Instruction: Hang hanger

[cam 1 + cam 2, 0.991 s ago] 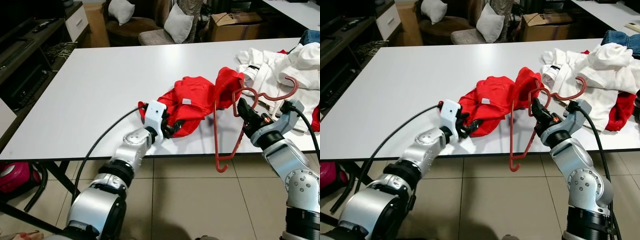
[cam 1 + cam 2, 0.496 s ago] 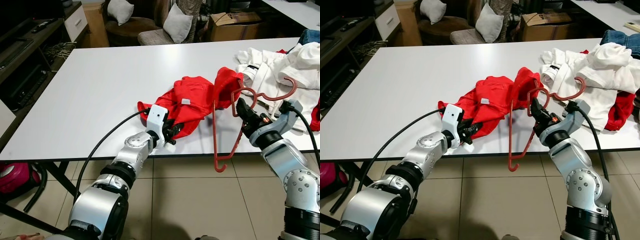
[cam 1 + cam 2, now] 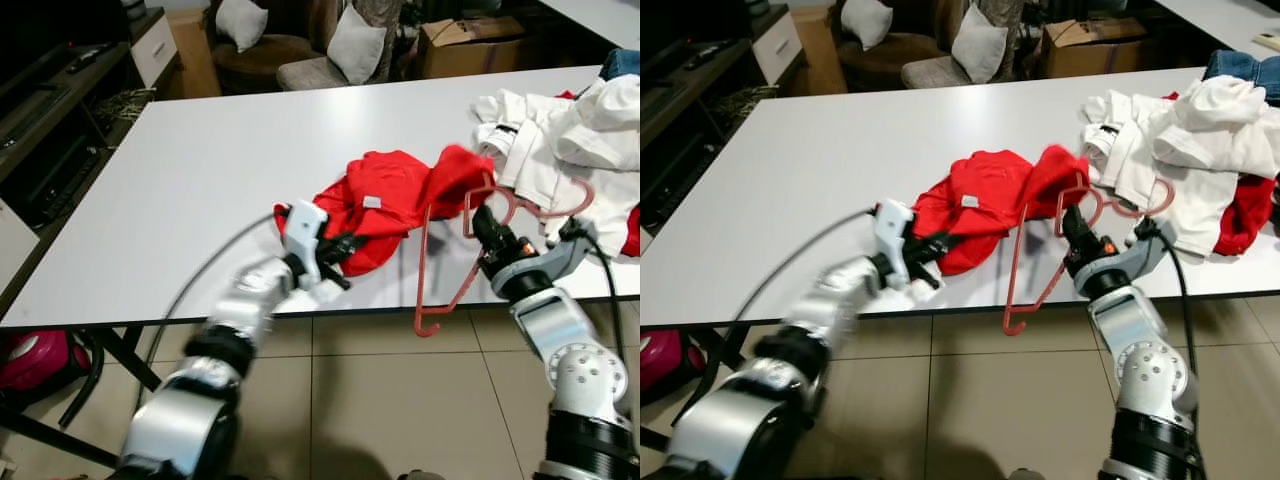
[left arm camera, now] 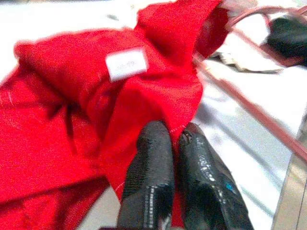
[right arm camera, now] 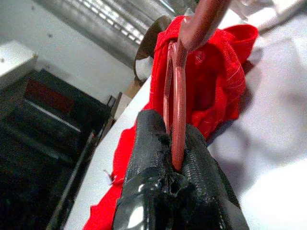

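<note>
On the broad white bench [image 3: 180, 180], we work a crumpled red cotton garment [image 3: 385, 200] onto a thin red plastic hanger [image 3: 455, 270] whose lower bar hangs past the bench's near edge. Our right gripper [image 3: 484, 225] has its fingers clamped on the hanger; our left gripper [image 4: 168, 143] pinches the garment's hem. The garment should stay taut, we judge. A heap of white clothes [image 3: 560, 130] crowds the hanger's hook.
</note>
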`<state>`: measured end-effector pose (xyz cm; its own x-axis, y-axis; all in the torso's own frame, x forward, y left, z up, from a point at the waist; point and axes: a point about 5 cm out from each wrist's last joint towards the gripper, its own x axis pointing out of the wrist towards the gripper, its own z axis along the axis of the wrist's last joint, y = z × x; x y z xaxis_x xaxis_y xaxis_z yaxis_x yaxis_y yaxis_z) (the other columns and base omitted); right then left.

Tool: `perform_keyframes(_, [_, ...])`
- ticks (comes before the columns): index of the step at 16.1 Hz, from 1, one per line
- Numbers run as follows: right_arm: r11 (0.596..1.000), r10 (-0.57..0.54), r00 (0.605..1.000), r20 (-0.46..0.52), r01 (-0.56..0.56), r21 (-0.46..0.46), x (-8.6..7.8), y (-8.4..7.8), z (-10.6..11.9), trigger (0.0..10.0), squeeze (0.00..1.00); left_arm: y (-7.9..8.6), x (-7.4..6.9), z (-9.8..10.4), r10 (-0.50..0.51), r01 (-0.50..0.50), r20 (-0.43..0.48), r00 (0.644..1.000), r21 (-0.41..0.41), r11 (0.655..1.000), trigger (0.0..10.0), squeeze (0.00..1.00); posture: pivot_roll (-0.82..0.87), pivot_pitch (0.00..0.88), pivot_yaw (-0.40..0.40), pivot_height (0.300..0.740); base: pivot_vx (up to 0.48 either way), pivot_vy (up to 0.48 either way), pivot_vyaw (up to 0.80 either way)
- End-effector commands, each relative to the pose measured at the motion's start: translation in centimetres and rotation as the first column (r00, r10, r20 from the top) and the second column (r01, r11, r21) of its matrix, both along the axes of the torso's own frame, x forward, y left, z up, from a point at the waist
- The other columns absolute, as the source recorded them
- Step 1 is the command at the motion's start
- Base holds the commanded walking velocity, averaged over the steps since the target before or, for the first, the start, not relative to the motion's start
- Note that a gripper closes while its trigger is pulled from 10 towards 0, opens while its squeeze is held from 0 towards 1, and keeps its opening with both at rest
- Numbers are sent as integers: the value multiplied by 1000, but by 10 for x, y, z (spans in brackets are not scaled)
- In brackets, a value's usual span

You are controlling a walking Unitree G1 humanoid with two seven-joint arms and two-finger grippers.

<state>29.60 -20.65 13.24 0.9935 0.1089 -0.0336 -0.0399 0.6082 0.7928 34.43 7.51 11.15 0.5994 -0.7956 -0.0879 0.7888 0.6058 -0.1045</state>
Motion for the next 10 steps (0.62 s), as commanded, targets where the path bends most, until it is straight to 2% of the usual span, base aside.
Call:
perform_keyframes(1, [998, -15, 999, 45, 12, 63, 6, 0, 4, 10000, 0, 5, -4, 8, -85, 83, 32, 996, 55, 995, 0, 0, -235, 0, 134, 740, 0, 0, 0])
perform_keyframes(4, [965, -42, 990, 136, 4, 263, 18, -3, 11, 10000, 0, 16, -18, 11, -246, 224, 74, 967, 222, 949, 0, 0, -201, 0, 124, 740, 0, 0, 0])
perform_keyframes(5, [943, -53, 989, 141, 4, 332, 26, 0, 11, 10000, 0, 19, -26, 6, -312, 278, 72, 947, 299, 913, 0, 0, -187, 0, 123, 740, 0, 0, 0])
perform_keyframes(8, [910, -50, 990, 129, -9, 415, 44, 16, 9, 10000, 0, 16, -34, 11, -333, 300, 72, 940, 291, 909, 0, 0, -172, 0, 120, 740, 0, 0, 0])
perform_keyframes(10, [928, -47, 994, 101, 6, 374, 51, 22, 6, 10000, 0, 9, -38, 22, -338, 314, 85, 937, 216, 925, 0, 0, -170, 0, 121, 740, 0, 0, 0])
